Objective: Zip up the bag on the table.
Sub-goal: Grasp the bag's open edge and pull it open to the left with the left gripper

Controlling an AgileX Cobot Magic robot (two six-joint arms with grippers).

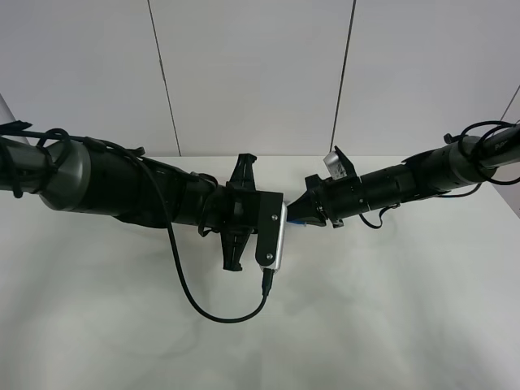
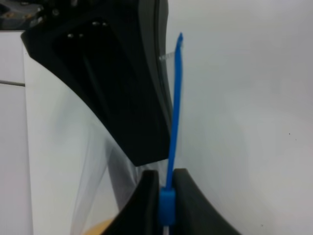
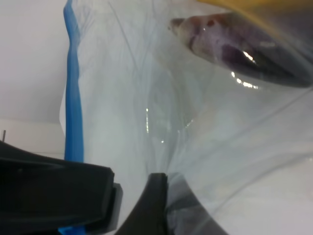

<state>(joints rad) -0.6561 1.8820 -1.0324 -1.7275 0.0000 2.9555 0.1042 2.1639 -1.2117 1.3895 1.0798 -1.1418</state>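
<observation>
The bag (image 3: 146,98) is clear crinkly plastic with a blue seal strip (image 3: 73,98); a purple item (image 3: 234,44) and a yellow one (image 3: 259,10) show through. In the high view only a blue sliver of the bag (image 1: 297,221) shows between the two arms above the table (image 1: 366,325). My left gripper (image 2: 166,178) is shut on the blue strip (image 2: 173,98), pinching it edge-on. My right gripper (image 3: 132,188) is shut on the clear plastic beside the strip. In the high view the left gripper (image 1: 286,219) and right gripper (image 1: 304,213) nearly touch.
The left arm's black cable (image 1: 195,305) loops over the tabletop in front of the arms. A grey panelled wall (image 1: 260,73) stands behind the table's far edge. The right gripper's black body (image 2: 122,88) fills much of the left wrist view.
</observation>
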